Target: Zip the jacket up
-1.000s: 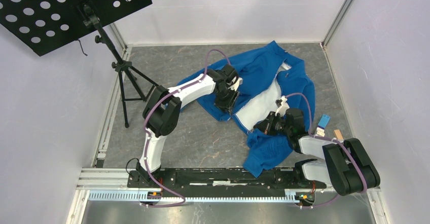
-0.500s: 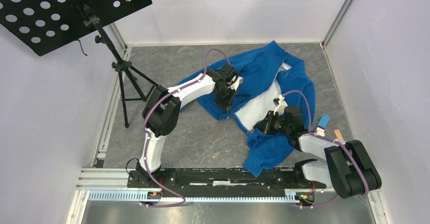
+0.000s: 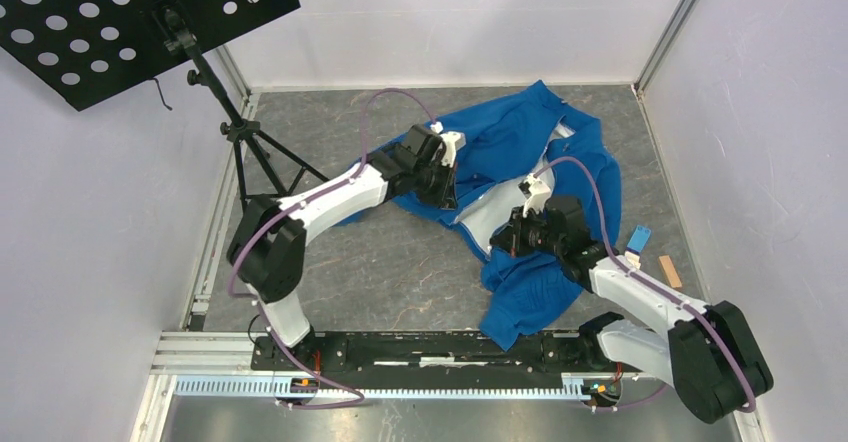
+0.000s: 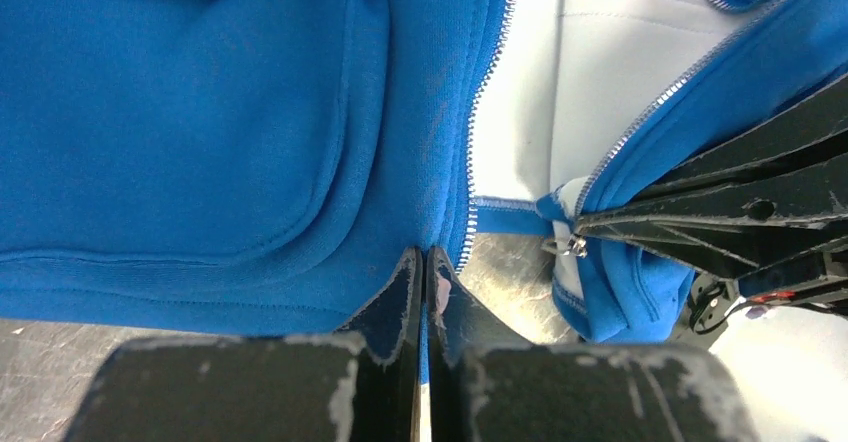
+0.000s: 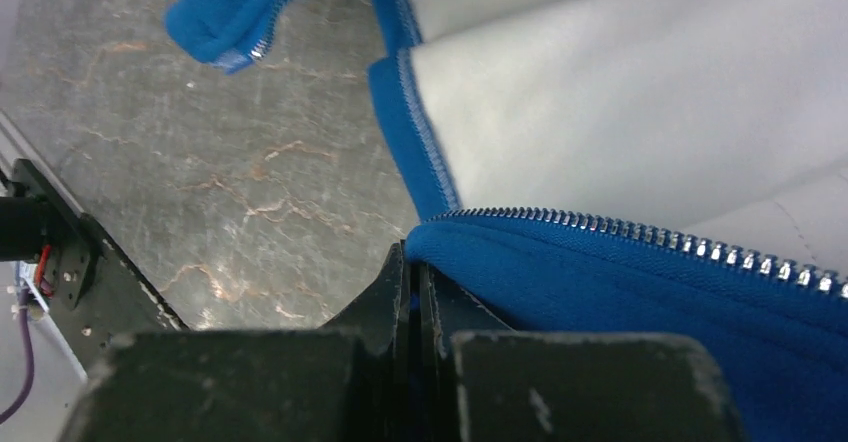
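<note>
The left gripper (image 4: 421, 264) is pressed together on the bottom hem of one front panel of the large royal-blue soft fleece jacket (image 4: 200, 132). Only a sliver of blue cloth shows between its 2 fingers. The hold sits just beside that panel's silver row of zipper teeth (image 4: 487, 122), seemingly to keep this edge pinned and straight.

The right gripper (image 5: 412, 260) is likewise clamped on blue fleece, at the bottom corner of the other panel, right under the second zipper row (image 5: 640, 234). In the left wrist view a small metal piece (image 4: 575, 247) hangs at that corner. It is probably the slider, though it is too small to be sure.

Between the 2 edges the pale grey-white inner lining (image 5: 650, 72) lies exposed, so the front is open along its whole length. The jacket is spread in a rumpled heap on the grey marbled table (image 3: 400, 262), slightly right of the middle. From above, the 2 held corners are near each other but apart. Both grips look chosen to bring the zipper's bottom ends together, which has to happen before any pull upward.
</note>
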Available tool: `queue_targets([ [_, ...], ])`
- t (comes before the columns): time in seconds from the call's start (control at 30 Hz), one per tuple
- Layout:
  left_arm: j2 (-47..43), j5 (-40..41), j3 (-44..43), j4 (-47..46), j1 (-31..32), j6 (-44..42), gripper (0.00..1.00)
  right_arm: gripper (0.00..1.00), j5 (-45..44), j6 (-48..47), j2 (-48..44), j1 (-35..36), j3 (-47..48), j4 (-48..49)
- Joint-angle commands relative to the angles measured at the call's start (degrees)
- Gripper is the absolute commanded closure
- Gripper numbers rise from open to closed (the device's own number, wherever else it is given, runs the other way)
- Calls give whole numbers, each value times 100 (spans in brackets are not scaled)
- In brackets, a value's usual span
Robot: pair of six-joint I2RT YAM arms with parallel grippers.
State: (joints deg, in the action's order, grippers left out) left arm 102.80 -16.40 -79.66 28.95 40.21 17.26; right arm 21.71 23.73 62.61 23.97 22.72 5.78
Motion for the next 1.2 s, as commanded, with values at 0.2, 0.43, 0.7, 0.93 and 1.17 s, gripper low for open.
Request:
queue_targets([
  [0.2,-1468,69,2282,-4487,-4,1479,98,100,-237,1490,-665,422,-666,2305],
  [0.43,-2175,595,3516,-6254,38,1666,98,100,-463,2186,-565,451,-1037,3613],
  [0.7,-2361,976,4024,-7127,149,1622,98,100,-1162,2911,-82,646,-862,4005],
  [0.93,-2211,1074,4081,-7505,290,1558,98,100,-1733,3490,15,785,-900,4262],
  [1.17,-2014,1043,3992,-7580,337,1524,98,100,-1671,4019,376,803,-767,4562],
])
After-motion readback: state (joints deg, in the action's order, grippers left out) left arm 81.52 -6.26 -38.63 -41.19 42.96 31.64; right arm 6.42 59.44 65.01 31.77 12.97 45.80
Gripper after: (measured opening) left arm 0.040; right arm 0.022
